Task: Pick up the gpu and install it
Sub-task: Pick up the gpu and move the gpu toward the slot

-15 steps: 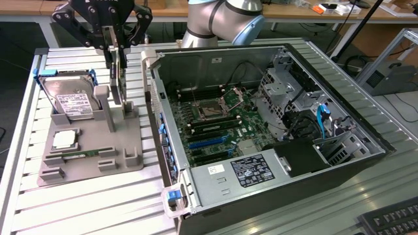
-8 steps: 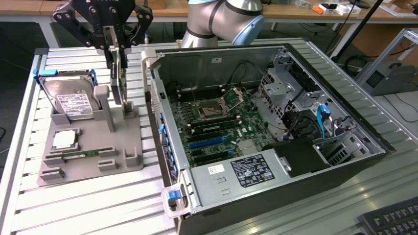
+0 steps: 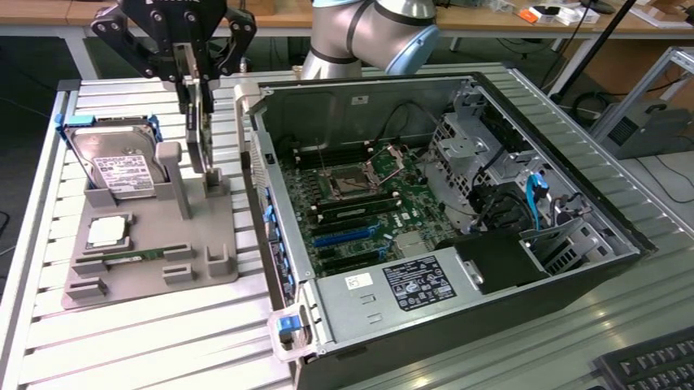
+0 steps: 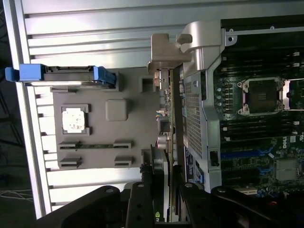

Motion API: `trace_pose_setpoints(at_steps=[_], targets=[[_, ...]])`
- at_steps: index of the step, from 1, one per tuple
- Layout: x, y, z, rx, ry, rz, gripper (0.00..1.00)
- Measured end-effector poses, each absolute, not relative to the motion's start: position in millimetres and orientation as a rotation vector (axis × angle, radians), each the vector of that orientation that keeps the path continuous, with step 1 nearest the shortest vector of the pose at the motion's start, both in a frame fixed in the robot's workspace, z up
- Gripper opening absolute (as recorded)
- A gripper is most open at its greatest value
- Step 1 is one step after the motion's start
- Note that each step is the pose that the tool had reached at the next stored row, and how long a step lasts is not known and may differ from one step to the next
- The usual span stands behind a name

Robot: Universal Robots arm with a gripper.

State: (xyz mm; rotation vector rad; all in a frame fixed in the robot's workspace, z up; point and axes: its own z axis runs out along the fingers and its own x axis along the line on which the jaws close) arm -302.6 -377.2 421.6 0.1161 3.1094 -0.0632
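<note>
So the tool (image 3: 197,69) is clamped on the gpu (image 3: 198,122), one finger on each flat face, gripping it near its upper end. The card hangs straight down from the tool, standing on edge. In the wrist view you're looking down its thin edge, with the tool (image 4: 164,179) pinching the gpu (image 4: 167,128) from both sides and the silver bracket (image 4: 164,52) at the end farthest from the tool. Directly below the tool is the gray holder (image 3: 152,244) on the tabletop (image 3: 141,341). The card's bottom end is right at the holder's upright posts, and honestly I can't tell if it's still seated in them or just clear. Beside the tool, on the exterior view's left, the hard drive (image 3: 119,166) leans in its slot. Farther out from the tool on the same holder are the cpu (image 3: 106,231), lying flat, and the memory stick (image 3: 125,258), standing on edge. On the tool's other side, close by, is the open case (image 3: 358,101) with the motherboard (image 3: 358,211) exposed, and the card is just outside the case wall.
</note>
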Motion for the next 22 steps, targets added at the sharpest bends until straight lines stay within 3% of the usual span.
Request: trace_pose_setpoints(at_steps=[22], targets=[[-292, -377, 422, 0.116, 3.109, -0.064, 0.27]])
